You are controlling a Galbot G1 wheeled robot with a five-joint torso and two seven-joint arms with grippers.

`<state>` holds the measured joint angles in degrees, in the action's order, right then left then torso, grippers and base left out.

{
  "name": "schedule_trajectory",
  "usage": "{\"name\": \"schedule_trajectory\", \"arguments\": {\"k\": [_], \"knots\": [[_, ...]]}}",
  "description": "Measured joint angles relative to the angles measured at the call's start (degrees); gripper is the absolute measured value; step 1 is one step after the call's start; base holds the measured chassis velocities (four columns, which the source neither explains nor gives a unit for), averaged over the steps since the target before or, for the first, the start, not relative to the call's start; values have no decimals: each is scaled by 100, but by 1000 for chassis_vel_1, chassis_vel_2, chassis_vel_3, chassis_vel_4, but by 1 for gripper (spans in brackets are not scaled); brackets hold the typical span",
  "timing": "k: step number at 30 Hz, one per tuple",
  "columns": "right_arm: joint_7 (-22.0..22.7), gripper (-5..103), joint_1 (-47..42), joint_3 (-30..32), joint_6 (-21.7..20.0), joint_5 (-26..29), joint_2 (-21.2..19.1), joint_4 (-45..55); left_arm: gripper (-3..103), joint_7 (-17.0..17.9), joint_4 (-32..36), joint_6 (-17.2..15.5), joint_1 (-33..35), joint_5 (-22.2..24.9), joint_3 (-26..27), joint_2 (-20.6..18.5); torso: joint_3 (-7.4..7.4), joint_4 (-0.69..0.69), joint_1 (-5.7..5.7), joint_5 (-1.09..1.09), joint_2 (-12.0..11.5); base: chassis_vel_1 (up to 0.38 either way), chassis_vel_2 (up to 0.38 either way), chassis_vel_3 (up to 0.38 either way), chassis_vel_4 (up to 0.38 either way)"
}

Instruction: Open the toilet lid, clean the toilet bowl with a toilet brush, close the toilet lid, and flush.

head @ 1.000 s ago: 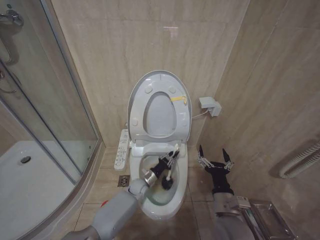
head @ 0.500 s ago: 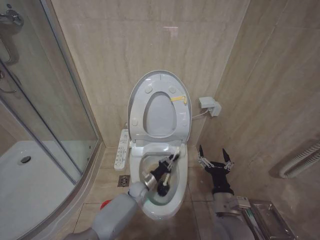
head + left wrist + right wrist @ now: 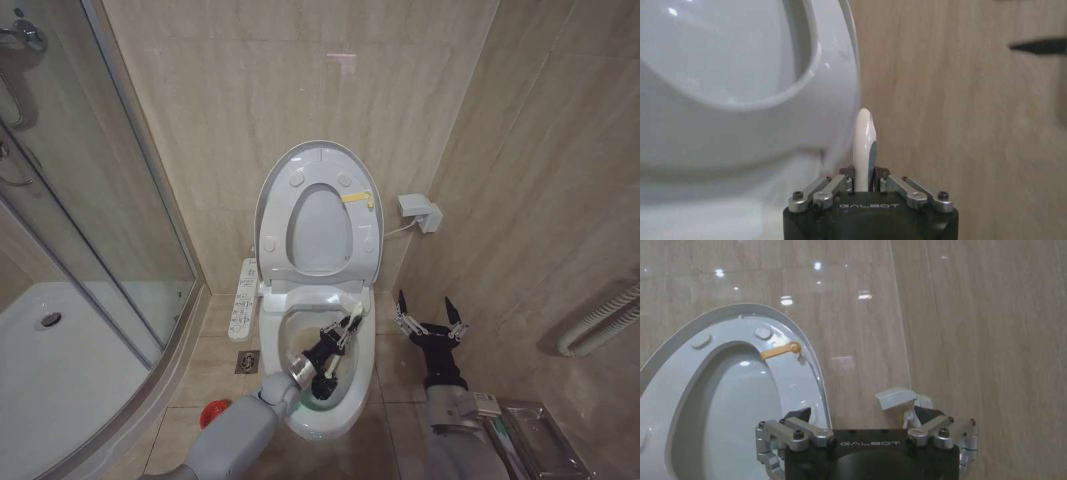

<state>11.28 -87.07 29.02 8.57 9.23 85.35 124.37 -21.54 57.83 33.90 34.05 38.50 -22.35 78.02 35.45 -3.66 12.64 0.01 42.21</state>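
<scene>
**Brush in the bowl, left arm scrubbing**

The left gripper pinches the brush by its white handle, which runs from the jaws down and toward the robot, dark head low in the bowl. The lid stands up against the wall. The right gripper hovers beside the bowl, jaws spread, holding nothing; the left arm is plainly nearer.
</scene>
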Motion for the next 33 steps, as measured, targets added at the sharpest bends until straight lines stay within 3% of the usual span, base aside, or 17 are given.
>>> {"name": "schedule_trajectory", "arguments": {"k": [6, 12, 19, 29, 33], "knots": [[0, 100, 0, 0, 0, 0, 0, 0, 18, 100, 19, -32, -102, 97, 93, 106, 0, -2, 0, -1, 0, 0, 0, 0, 0], [0, 100, 0, 0, 0, 0, 0, 0, 18, -87, -259, 120, 267, -114, 69, 127, -1, 0, 0, -2, 0, 0, 0, 0, 0], [0, 100, 0, 0, 0, 0, 0, 0, 18, -38, -77, 129, 430, -418, 303, -265, -1, -2, 0, -2, 1, 0, 0, 0, 0], [0, 100, 0, 0, 0, 0, 0, 0, 18, -44, 217, 154, 740, -532, 643, -971, 1, 2, 1, -1, 0, 0, 0, 0, 0], [0, 100, 0, 0, 0, 0, 0, 0, 18, -51, 300, 200, 930, -592, 741, -1087, 0, 0, 0, -2, 0, 0, 0, 0, 0]]}}
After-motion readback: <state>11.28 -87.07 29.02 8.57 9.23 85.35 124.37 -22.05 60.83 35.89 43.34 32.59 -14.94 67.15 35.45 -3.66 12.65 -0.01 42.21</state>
